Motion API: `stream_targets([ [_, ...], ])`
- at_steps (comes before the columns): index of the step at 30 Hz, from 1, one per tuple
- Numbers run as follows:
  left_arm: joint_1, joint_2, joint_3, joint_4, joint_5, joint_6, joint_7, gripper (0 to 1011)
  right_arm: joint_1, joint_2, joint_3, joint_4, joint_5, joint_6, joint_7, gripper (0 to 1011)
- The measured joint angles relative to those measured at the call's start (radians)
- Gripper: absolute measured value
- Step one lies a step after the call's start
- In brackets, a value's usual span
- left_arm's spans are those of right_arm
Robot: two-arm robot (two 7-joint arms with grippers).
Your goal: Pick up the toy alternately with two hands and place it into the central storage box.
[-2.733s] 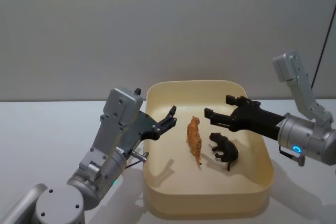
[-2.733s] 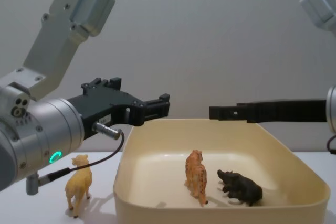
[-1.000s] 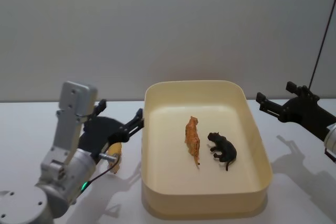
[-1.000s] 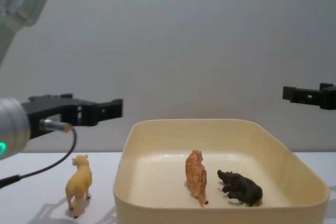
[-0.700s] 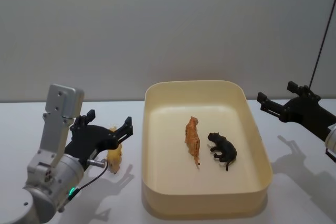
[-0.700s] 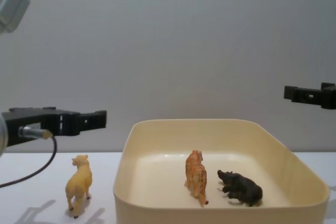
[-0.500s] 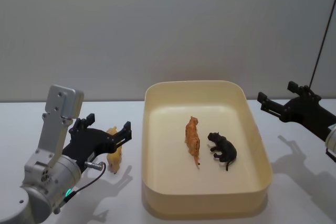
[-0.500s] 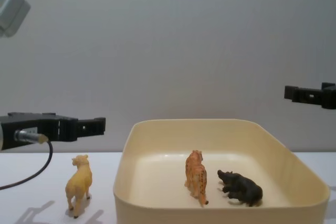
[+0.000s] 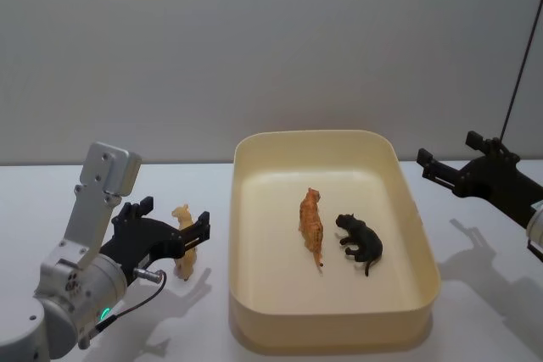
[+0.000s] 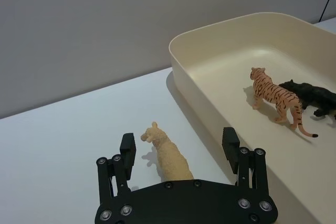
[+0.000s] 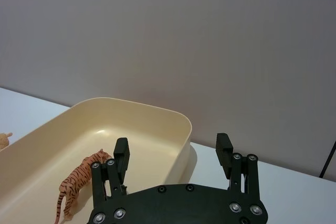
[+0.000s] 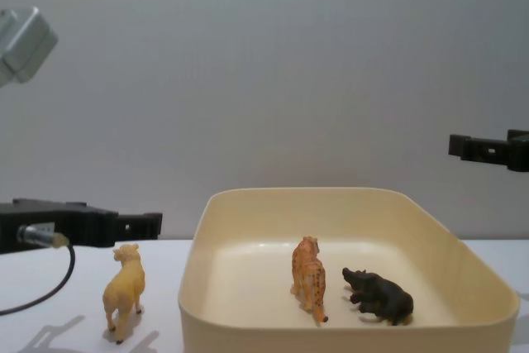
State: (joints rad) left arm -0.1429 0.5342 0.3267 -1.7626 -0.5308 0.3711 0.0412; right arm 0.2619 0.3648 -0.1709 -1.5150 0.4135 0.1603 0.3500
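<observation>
Left to right, we record the following. The left gripper [image 10: 178, 140] stands with its jaws spread wide and nothing in them, low over the table [image 9: 51, 201] on the left side of the box. The yellow toy animal [image 12: 124, 289] stands upright on the table just beside the box's left wall, facing away from the robot. In the left wrist view its head and forebody lie between the two fingers, clear of both, while the chest view puts the fingers level with the toy's head. We judge the step in hand to be the approach for a grasp on this toy. To do it well, the gripper should come lower until the pads face the flanks and not the head or neck. It should keep the toy centred so both pads meet it together, since a one-sided touch is likely to tip so narrow a figure. It should then close on the trunk, lift clear of the rim before crossing, and release low inside. The central storage box [image 9: 333, 332] sits mid-table and holds a striped tiger [image 9: 314, 225] standing and a black animal [image 9: 361, 243] beside it. The near left of the box floor is bare and seems the safer drop point. The right gripper [image 11: 173, 145] hangs raised beyond the box's right wall, fingers apart and empty, well clear of the work.
</observation>
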Motion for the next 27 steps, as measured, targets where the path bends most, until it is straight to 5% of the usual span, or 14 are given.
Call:
stream_targets([
  [15, 0.015, -0.011, -0.004, 0.027, -0.031, 0.032, 0.035, 1001, 0.0, 0.0, 0.0, 0.0, 0.0, 0.0, 0.0, 1001],
  [27, -0.003, -0.029, -0.004, 0.069, -0.027, 0.049, 0.003, 1001, 0.0, 0.0, 0.0, 0.0, 0.0, 0.0, 0.0, 1001],
])
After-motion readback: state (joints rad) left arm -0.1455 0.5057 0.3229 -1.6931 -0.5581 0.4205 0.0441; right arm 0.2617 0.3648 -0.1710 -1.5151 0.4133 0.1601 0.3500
